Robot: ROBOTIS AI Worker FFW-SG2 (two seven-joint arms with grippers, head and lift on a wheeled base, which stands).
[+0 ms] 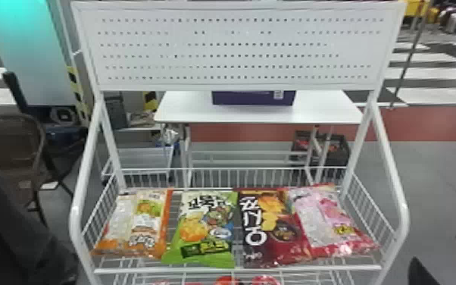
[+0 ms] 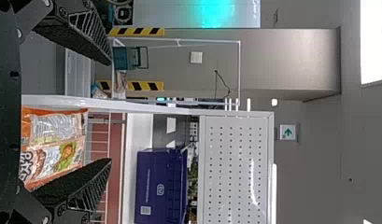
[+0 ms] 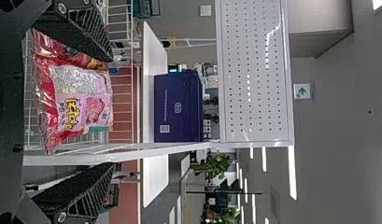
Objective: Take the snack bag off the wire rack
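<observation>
Step in hand: judged to be the approach, ahead of any grasp. Four snack bags lie side by side on the upper shelf of the wire rack: an orange-and-white bag at the left, a green bag, a dark red bag, and a pink bag at the right, against the dark red one. All four are on the shelf; none is lifted. The order names one bag only, and which one is meant cannot be determined.

Left end effector: fingers spread, nothing between them; the orange-and-white bag is visible beyond. Right end effector: fingers likewise apart and empty, with the pink bag and the rack's side frame ahead.

Next move required: select the bag, bring the nearer end effector inward past the side frame and over the front of the shelf, then lower it so the fingers straddle the bag before closing. The pink bag appears the readier candidate for the right arm, the orange-and-white one for the left.

Points of risk: a fingertip could catch the side frame or the shelf wires; the loose film may slip under a shallow pinch; lifting the pink bag could drag its dark red neighbour.
</observation>
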